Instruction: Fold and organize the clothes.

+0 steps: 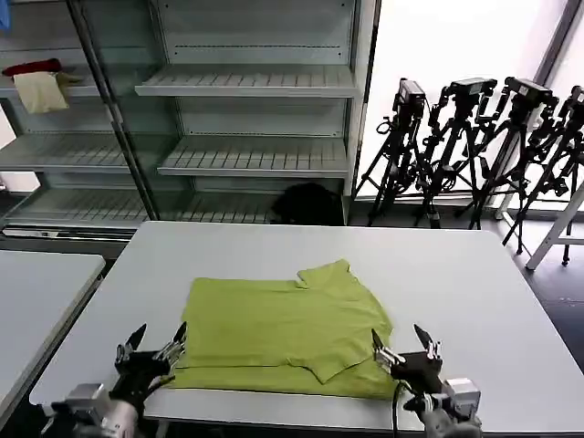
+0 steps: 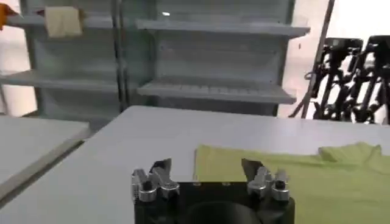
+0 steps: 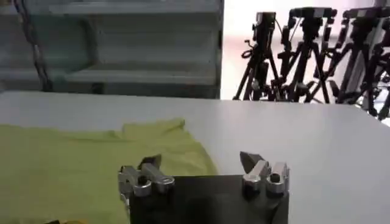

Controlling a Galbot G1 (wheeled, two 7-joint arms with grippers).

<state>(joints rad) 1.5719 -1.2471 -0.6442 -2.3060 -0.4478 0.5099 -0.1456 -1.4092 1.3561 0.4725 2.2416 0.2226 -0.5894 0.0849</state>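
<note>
Head view: a folded lime T-shirt lies on the white worktop. The left gripper and right gripper sit low at its near corners, jaws spread and empty.

Left wrist view: the left gripper points level at the shirt's edge.

Right wrist view: the right gripper likewise.

Each gripper, left and right, is built from a black block body, from which two pointed black fingers on silver, screw-fastened metal brackets are extended; a black cable is seen beneath the right one.
</note>
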